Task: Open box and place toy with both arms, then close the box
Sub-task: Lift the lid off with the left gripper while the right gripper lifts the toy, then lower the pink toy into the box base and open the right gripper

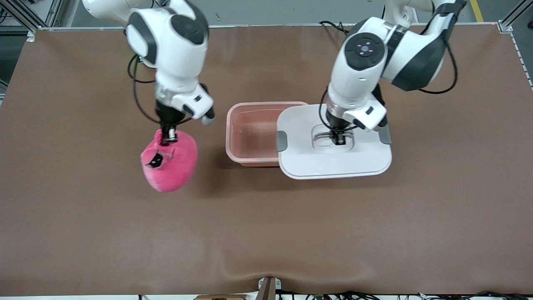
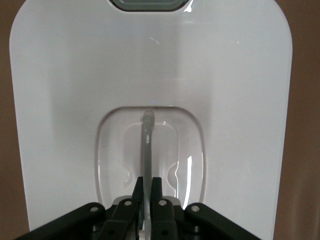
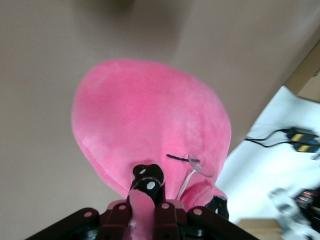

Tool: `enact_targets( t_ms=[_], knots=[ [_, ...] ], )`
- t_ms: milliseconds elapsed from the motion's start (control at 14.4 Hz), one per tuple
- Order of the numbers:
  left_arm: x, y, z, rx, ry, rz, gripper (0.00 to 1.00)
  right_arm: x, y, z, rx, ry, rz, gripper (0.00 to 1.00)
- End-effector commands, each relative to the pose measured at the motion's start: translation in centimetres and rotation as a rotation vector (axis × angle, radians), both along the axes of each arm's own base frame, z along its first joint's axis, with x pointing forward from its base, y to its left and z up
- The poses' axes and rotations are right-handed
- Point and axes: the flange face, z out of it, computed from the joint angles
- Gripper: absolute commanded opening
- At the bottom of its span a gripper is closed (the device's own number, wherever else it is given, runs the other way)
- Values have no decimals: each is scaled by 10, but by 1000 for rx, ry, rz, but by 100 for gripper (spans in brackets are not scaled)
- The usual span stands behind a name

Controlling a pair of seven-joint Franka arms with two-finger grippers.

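Note:
The pink plush toy (image 1: pixel 170 160) hangs from my right gripper (image 1: pixel 168 136), which is shut on one of its eye stalks (image 3: pixel 146 200); the toy is over bare table toward the right arm's end, apart from the box. The box's pinkish base (image 1: pixel 250 133) stands uncovered mid-table. Its white lid (image 1: pixel 333 156) is shifted toward the left arm's end, overlapping the base's edge. My left gripper (image 1: pixel 339 139) is shut on the lid's grey handle (image 2: pixel 147 150) in the recessed top.
Brown table cloth (image 1: pixel 266 233) spreads wide around the box. Grey latches (image 1: pixel 282 141) show at the lid's two ends. Cables and fixtures line the table's front edge (image 1: pixel 268 287).

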Motion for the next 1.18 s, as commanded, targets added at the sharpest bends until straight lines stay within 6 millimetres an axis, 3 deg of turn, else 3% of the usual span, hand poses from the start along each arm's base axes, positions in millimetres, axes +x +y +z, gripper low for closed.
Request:
enact_targets(
  t_ms=[0, 70, 348, 557, 696, 835, 974, 1113],
  knots=[
    [-6, 66, 15, -28, 21, -35, 0, -35, 38, 13, -93, -55, 31, 0],
    [-3, 79, 16, -26, 21, -39, 0, -48, 51, 13, -107, -52, 44, 0],
    [10, 125, 11, -24, 34, -47, 0, -66, 75, 0, -115, -30, 91, 0],
    [19, 174, 20, -59, 29, -13, 0, -80, 101, -17, -111, -14, 120, 0],
    [19, 206, 13, -96, 53, -19, 0, -87, 123, -31, -94, -6, 111, 0],
    [18, 228, 7, -116, 68, -50, 0, -94, 144, -45, -100, -6, 126, 0],
    [19, 246, 3, -152, 78, -15, 0, -91, 149, -48, -101, -5, 125, 0],
    [18, 246, 2, -155, 79, -26, 0, -92, 149, -50, -107, 1, 128, 0]
  ],
)
